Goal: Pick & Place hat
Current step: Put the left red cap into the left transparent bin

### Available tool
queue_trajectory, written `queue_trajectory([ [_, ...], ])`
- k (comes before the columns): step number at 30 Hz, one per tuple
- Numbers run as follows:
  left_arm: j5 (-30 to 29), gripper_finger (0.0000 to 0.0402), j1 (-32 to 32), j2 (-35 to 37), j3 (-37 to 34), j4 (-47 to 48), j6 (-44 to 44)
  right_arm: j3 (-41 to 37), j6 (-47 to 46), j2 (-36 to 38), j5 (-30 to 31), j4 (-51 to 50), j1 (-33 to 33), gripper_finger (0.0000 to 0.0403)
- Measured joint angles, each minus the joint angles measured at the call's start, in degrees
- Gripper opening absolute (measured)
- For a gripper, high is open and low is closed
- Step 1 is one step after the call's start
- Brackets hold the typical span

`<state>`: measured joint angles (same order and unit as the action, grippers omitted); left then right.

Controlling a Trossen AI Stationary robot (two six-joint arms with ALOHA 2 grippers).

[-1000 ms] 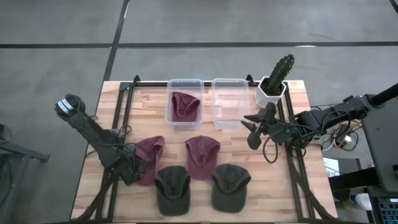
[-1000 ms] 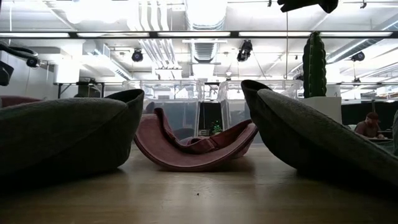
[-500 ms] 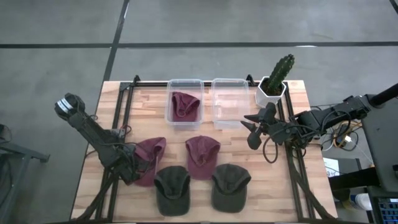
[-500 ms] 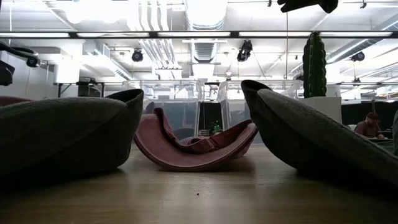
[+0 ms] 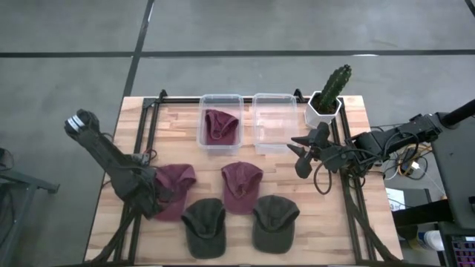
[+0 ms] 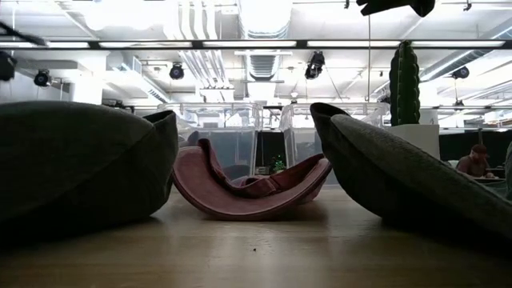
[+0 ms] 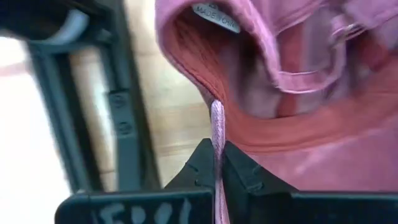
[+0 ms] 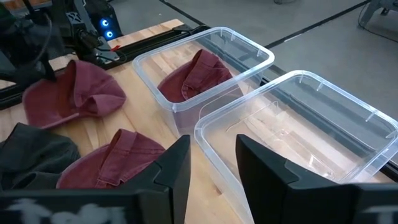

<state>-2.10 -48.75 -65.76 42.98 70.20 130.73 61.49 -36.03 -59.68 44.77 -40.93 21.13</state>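
Observation:
My left gripper (image 5: 151, 199) is at the table's near left, shut on a maroon hat (image 5: 177, 185). The left wrist view shows this hat's inside and label (image 7: 214, 17). A second maroon hat (image 5: 241, 185) lies upside down at the table's middle. A third (image 5: 220, 124) lies in the left clear bin (image 5: 203, 141). Two dark green hats (image 5: 204, 226) (image 5: 274, 221) rest on the near side, filling the low view (image 6: 80, 168) (image 6: 400, 176). My right gripper (image 5: 300, 153) hangs open beside the right bin (image 5: 274, 141). My left gripper pinches a thin edge of the maroon hat's rim (image 7: 217, 127) between its two shut fingers (image 7: 239, 177). It comes at the hat from the table's left. The edge stands up between the fingertips, and the rest of the hat spreads out beyond them toward the table's middle.
A potted cactus (image 5: 330, 93) stands at the far right corner, behind my right gripper. A black frame rail (image 5: 141, 148) runs along the table's left side, next to my left arm. The right bin (image 8: 298, 130) holds nothing. Bare wood shows between the bins and the hats.
My left gripper has moved a little toward the table's left edge with the maroon hat's edge in its fingers. The hat has spread wider on that side. In the low view the left green hat now looms taller. My right arm has kept still.

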Motion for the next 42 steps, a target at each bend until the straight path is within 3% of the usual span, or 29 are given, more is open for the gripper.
queue_trajectory([
  [8,-0.1,0.0005,0.0,0.5,12.2,19.8,1.0,0.0,0.0,0.0,0.0,0.3,0.0,0.0112],
  [17,-10.3,0.0005,0.0,2.1,17.3,19.8,0.5,0.0,0.0,0.0,0.0,1.3,0.0,0.0119],
  [25,-12.2,0.0005,0.1,2.1,20.2,19.8,-0.8,0.0,-0.3,0.0,0.0,1.7,0.0,0.0127],
  [30,-15.3,0.0005,0.1,2.1,25.1,19.6,-6.0,0.0,0.0,0.0,0.0,2.7,0.0,0.0127],
  [33,-21.4,0.0005,0.1,2.1,28.5,17.9,-10.3,0.0,0.0,0.0,0.0,2.7,0.0,0.0123],
  [38,-38.5,0.0004,0.5,2.2,32.7,15.2,-15.5,0.0,-0.3,0.0,0.0,2.8,0.0,0.0116],
  [42,-46.8,0.0004,2.4,2.2,34.6,14.9,-17.3,0.0,-0.3,0.0,0.0,3.5,0.0,0.0111],
])
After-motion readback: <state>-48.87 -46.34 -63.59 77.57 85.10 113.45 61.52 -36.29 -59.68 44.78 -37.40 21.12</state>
